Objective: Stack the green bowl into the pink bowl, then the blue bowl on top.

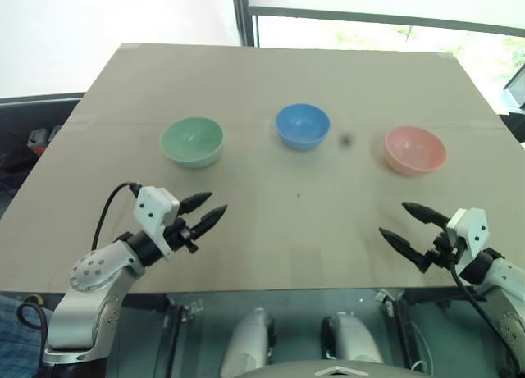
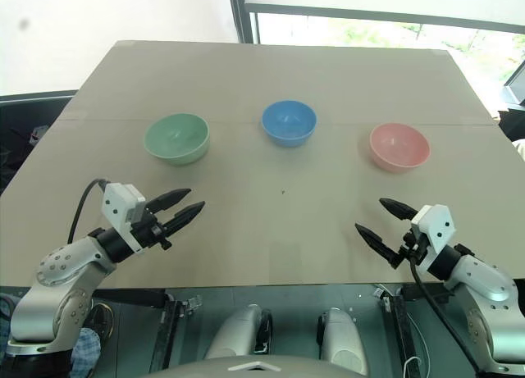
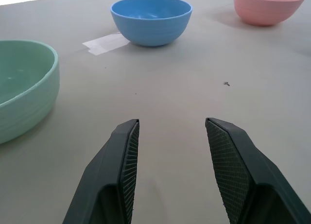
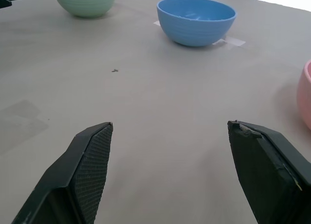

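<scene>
Your green bowl, blue bowl, pink bowl sit apart in row across table, green leftmost. Your left gripper parted, empty; right gripper spread wide, empty, both over near edge.

Green bowl: pale mint, plain, faint horizontal ridging on outer wall. Blue bowl: bright sky blue, same ridging. Pink bowl: salmon, plain. Tabletop: flat grey-beige, small dark speck near centre, pale tape patch beside blue bowl. Left gripper and right gripper: black fingers, cross-hatched pads, white wrist housings.
</scene>
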### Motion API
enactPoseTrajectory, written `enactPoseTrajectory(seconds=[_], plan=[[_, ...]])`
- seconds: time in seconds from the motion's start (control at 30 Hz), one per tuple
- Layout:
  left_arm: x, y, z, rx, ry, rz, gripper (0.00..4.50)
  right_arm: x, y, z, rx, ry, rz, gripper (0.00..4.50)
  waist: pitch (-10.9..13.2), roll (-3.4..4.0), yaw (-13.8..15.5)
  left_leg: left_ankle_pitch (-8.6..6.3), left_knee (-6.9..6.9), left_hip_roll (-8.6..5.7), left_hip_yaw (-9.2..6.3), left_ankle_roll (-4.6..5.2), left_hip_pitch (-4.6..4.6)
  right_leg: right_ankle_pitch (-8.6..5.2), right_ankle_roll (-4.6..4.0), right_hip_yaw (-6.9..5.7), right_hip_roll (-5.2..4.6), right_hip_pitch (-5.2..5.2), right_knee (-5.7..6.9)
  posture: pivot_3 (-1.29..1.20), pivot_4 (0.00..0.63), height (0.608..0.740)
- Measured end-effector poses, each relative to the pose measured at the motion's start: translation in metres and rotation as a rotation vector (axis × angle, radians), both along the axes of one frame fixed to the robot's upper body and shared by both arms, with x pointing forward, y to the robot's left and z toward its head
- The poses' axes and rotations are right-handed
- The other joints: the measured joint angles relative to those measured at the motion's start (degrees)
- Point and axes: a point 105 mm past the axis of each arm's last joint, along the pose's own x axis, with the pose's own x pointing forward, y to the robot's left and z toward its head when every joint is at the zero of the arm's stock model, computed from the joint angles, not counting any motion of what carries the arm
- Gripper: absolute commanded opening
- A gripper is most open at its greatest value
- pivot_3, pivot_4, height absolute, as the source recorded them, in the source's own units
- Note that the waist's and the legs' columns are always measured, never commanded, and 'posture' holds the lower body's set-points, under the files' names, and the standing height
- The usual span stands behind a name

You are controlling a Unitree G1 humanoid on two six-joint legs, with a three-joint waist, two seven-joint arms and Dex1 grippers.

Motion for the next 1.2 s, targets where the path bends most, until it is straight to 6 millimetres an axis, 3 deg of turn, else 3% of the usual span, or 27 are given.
enactPoseTrajectory(seconds=[0.23,0.37,0.5,0.67,0.87,1.1,1.2], plan=[[-0.002,-0.009,0.006,-0.082,0.020,-0.058,2.28,0.015,-0.004,0.008,-0.086,0.005,0.023,3.97,0.0,0.04,-0.1,0.00,0.07,-0.01,0.03,0.01,0.02,0.00,0.00,0.03,-0.02,0.02,0.03,0.00,0.150,0.740],[-0.004,-0.021,0.015,-0.136,0.017,-0.124,2.28,0.039,-0.010,0.032,-0.182,-0.031,0.034,3.97,0.0,0.01,0.0,0.01,0.06,0.01,0.00,0.00,0.06,-0.01,-0.03,0.00,0.03,0.06,0.04,0.00,0.150,0.740],[-0.007,-0.032,0.018,-0.175,0.032,-0.182,2.28,0.062,-0.019,0.035,-0.288,-0.006,-0.009,3.97,0.0,0.02,0.0,0.00,0.07,-0.02,0.03,0.01,0.01,0.04,0.06,0.01,0.02,0.04,-0.02,0.00,0.150,0.740],[-0.010,-0.050,0.034,-0.179,0.006,-0.313,2.28,0.105,-0.028,0.048,-0.359,-0.046,-0.038,3.97,0.0,0.04,-0.1,0.01,0.09,-0.03,0.04,0.02,0.02,0.08,0.13,0.02,0.08,0.04,-0.01,0.00,0.150,0.740],[-0.009,-0.057,0.044,-0.148,-0.006,-0.374,2.28,0.129,-0.038,0.037,-0.446,-0.020,-0.050,3.97,0.1,0.08,-0.1,-0.01,0.07,-0.03,0.06,0.04,-0.11,0.09,0.16,0.01,0.08,0.00,-0.16,0.00,0.150,0.740],[-0.007,-0.064,0.048,-0.139,-0.008,-0.409,2.28,0.143,-0.047,0.002,-0.561,0.134,-0.064,3.97,0.1,0.11,-0.1,0.00,0.11,-0.03,0.06,0.03,-0.11,0.09,0.16,0.00,0.08,0.00,-0.12,0.00,0.150,0.740],[-0.007,-0.066,0.050,-0.137,-0.012,-0.418,2.28,0.150,-0.047,0.005,-0.588,0.142,-0.072,3.97,0.1,0.11,-0.3,0.00,0.13,-0.02,0.07,0.02,-0.09,0.10,0.17,0.01,0.08,0.00,-0.11,0.00,0.150,0.740]])
